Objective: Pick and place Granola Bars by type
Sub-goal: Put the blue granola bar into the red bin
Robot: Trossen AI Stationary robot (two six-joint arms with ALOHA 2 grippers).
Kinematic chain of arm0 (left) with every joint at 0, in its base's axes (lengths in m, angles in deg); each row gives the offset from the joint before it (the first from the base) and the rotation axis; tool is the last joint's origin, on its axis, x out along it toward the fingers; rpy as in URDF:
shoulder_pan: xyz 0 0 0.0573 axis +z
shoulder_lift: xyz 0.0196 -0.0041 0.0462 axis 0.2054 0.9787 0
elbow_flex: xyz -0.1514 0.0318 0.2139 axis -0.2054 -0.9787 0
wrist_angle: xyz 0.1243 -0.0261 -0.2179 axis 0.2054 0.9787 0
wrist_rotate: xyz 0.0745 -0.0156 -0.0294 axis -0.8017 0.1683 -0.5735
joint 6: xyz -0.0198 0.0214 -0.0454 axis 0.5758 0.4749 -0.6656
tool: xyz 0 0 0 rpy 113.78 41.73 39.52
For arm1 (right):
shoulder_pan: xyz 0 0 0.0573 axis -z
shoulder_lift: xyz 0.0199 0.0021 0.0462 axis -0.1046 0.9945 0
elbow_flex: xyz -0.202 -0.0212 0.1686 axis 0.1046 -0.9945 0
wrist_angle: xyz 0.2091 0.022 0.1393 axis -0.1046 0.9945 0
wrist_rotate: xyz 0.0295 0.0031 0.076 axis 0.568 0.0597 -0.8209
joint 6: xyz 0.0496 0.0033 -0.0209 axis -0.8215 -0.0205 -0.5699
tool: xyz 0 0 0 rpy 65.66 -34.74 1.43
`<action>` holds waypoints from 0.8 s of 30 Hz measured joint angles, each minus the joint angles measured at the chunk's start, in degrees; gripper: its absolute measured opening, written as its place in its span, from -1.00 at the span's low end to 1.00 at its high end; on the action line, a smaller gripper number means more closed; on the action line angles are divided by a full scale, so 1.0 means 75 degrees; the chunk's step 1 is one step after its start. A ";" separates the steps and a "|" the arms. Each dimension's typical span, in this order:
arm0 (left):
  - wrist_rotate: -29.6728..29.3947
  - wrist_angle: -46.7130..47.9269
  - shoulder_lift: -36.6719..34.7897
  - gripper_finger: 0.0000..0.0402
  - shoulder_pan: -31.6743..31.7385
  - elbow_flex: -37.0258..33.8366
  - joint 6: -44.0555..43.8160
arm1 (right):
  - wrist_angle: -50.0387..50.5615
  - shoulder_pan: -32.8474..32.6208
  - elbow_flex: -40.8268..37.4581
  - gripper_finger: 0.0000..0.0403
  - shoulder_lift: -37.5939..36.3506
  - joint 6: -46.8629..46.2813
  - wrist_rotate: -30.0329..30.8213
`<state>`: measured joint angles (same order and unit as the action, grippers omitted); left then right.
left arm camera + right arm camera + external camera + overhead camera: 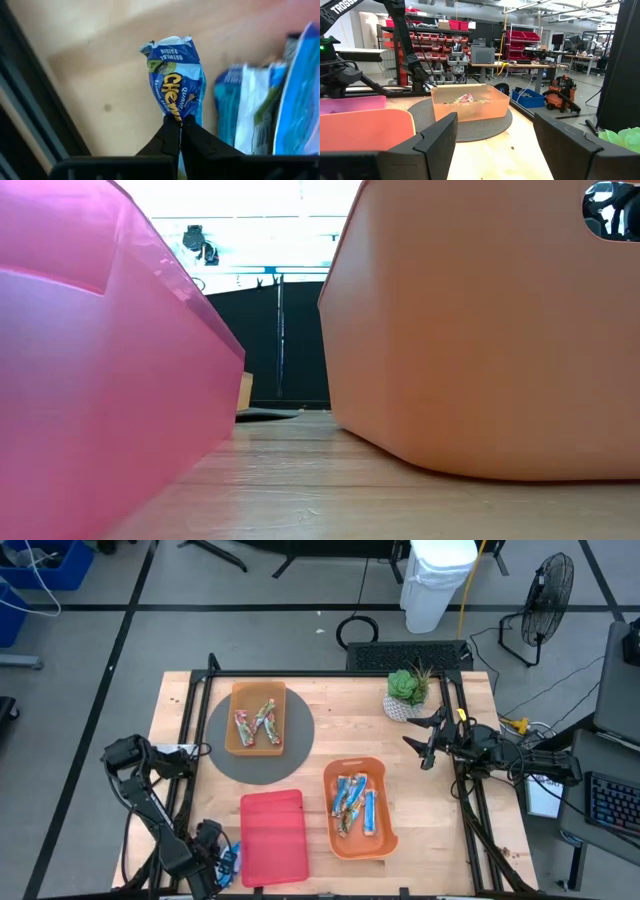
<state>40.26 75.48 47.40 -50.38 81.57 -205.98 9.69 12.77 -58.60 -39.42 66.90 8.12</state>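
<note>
My left gripper [218, 862] is at the table's near left corner, shut on a blue granola bar [175, 80]. More blue bars [250, 115] lie on the table beside it, left of the red tray [273, 837]. The near orange tray [360, 842] holds several blue bars [355, 802]. The far orange tray [232, 720], on a round grey mat, holds red-brown bars [257, 723]. My right gripper [428, 745] waits open near the table's right edge, its fingers [435, 137] empty. My left gripper pinches the blue bar by the middle of its wrapper [176, 116] between the two shut fingertips [167, 135]. The fingers lie along the bar, which sticks out beyond them with its crimped far end [167, 47] free. Whether the bar is lifted clear of the table, I cannot tell.
A potted plant [408, 690] stands at the table's far right corner, close to my right arm. Black frame rails [190, 755] run along the table's left and right edges. The low view shows the red tray wall [100, 380] and the orange tray wall [480, 330], with bare wood between.
</note>
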 joint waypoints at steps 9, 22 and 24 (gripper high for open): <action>-0.0684 0.1432 -0.0855 -0.98 -0.0012 0.0066 0.0387 | 0.0001 0.0000 0.0000 0.25 0.0000 -0.0001 0.0000; -0.4133 0.3080 -0.2383 -0.99 0.0514 0.1145 0.0306 | 0.0001 0.0000 0.0000 0.25 0.0000 0.0000 0.0000; -0.4155 0.3057 -0.2389 -0.99 0.0885 0.1145 0.0712 | 0.0001 0.0000 0.0000 0.25 0.0000 -0.0002 0.0000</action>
<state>9.10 98.41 29.49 -43.74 90.16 -200.63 9.69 12.77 -58.60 -39.42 66.89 8.12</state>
